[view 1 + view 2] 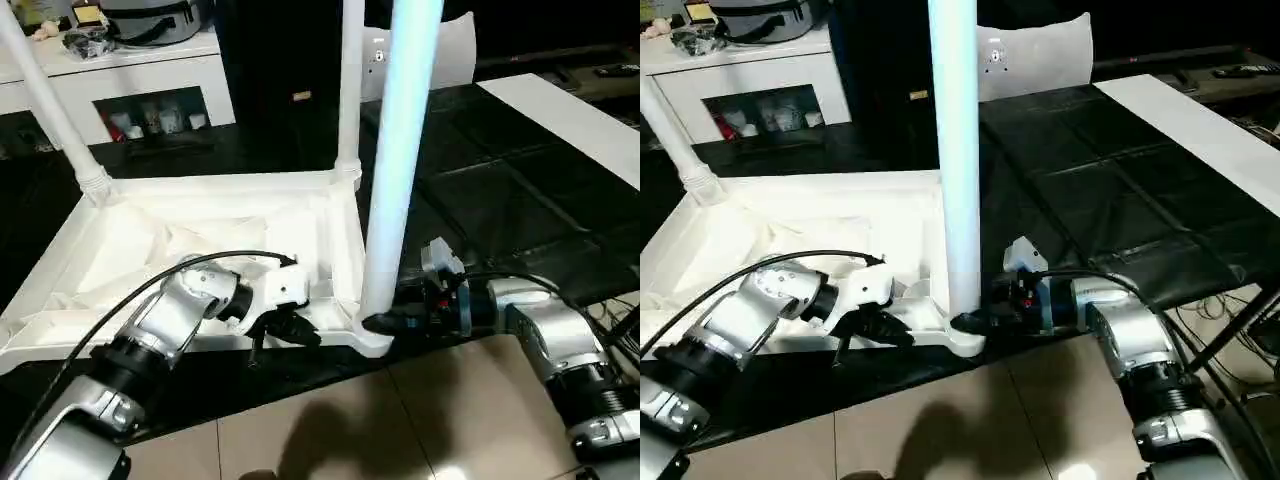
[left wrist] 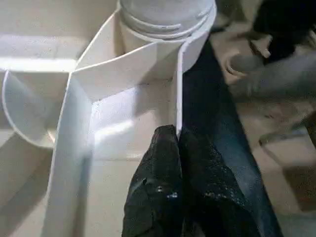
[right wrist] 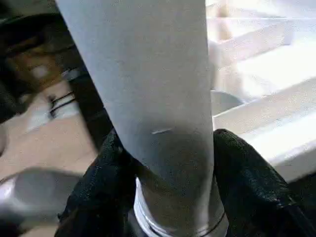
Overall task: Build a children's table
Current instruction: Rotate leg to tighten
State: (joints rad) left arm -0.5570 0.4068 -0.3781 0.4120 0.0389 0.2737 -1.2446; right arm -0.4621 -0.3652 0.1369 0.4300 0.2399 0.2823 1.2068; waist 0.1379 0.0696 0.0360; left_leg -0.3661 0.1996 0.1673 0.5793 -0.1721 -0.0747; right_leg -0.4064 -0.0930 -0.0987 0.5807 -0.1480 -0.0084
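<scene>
Upside down on a black mat [image 1: 500, 190]: the small white plastic rectangular table top [image 1: 200, 250], ribbed underside up. Upright in far corner sockets at 10 and 12 o'clock: two round white tapered legs [image 1: 348, 90]. In the near corner at 5 o'clock, a third white leg [image 1: 400, 150], clasped low between the right gripper [image 3: 173, 197] fingers. Pinching the top's near rim wall [image 2: 178, 89] at 6 o'clock: the left gripper [image 2: 177, 143], pressed nearly together.

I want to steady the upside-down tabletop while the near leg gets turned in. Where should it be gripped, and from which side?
Grip the tabletop's thin upright rim wall near the corner socket, coming from the robot's side with one finger inside and one outside. The wall is narrow enough to pinch, as the left gripper does, while the right gripper clasps the leg's base.
</scene>
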